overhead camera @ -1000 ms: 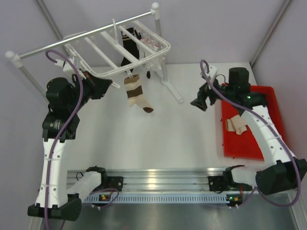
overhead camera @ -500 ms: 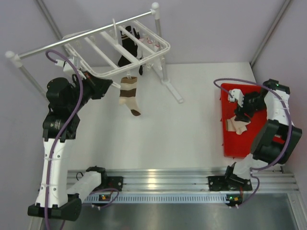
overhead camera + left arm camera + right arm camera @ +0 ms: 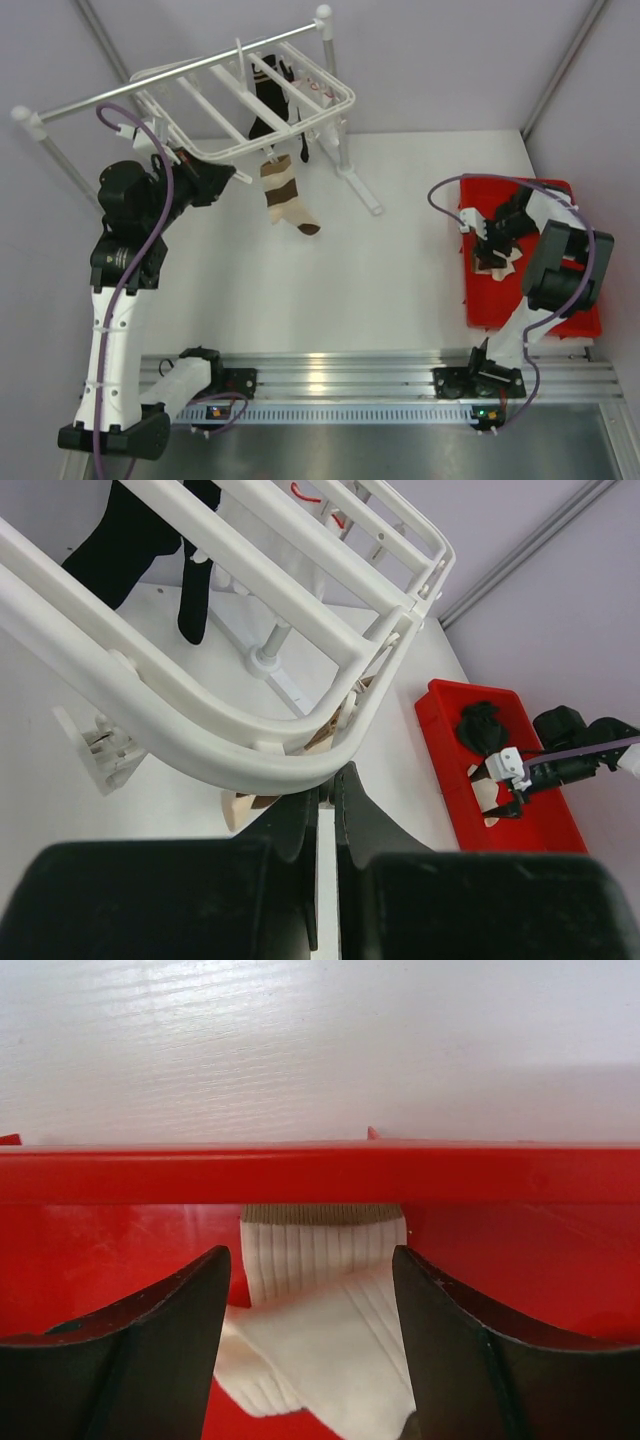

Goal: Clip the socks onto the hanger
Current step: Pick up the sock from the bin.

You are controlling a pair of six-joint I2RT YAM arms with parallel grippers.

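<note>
The white hanger [image 3: 200, 105] tilts up from the grey rail, and my left gripper [image 3: 224, 180] is shut on its near rim [image 3: 200, 742]. A black sock [image 3: 268, 98] and a cream sock with brown patches [image 3: 283, 195] hang from its clips. In the red tray [image 3: 505, 305] lies another cream sock [image 3: 330, 1330] with a brown cuff. My right gripper [image 3: 310, 1252] hangs low over it, open, one finger on each side, just behind the tray wall [image 3: 320, 1172]. A black sock [image 3: 480, 726] lies further back in the tray.
The grey metal rail [image 3: 180, 75] with white ball ends spans the back left, and its foot [image 3: 362, 190] reaches onto the white table. The right arm's purple cable [image 3: 445, 190] loops over the tray's left edge.
My right arm has swung from above the table into the red tray and come down over the cream sock, jaws narrower. The hanging cream sock sways. The left arm has not moved.
</note>
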